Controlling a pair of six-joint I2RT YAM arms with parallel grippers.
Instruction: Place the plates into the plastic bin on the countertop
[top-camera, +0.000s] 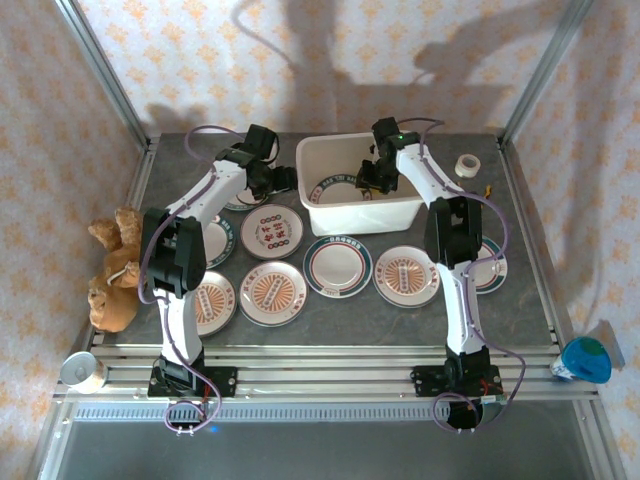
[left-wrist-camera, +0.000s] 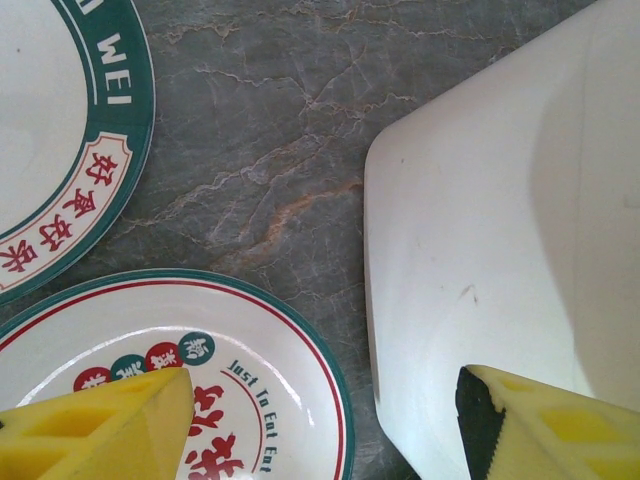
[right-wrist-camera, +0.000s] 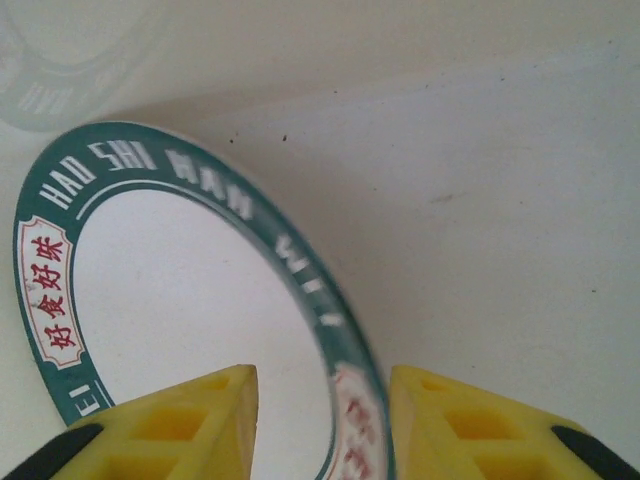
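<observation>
My right fingers (right-wrist-camera: 170, 425) stand partly apart inside the plastic bin (top-camera: 358, 214), gripping nothing. They straddle the rim of the teal-rimmed plate (right-wrist-camera: 190, 290) tilted at the bin's 9 o'clock side. I cannot tell whether either finger touches it. My left fingers (left-wrist-camera: 110, 425) are spread wide and empty above the counter (left-wrist-camera: 260, 150), one over a red-lettered plate (left-wrist-camera: 250, 380), the other over the bin's corner. The bin sits at the counter's 12 o'clock, with the other plates (top-camera: 338, 265) spread from 8 to 4 o'clock.
</observation>
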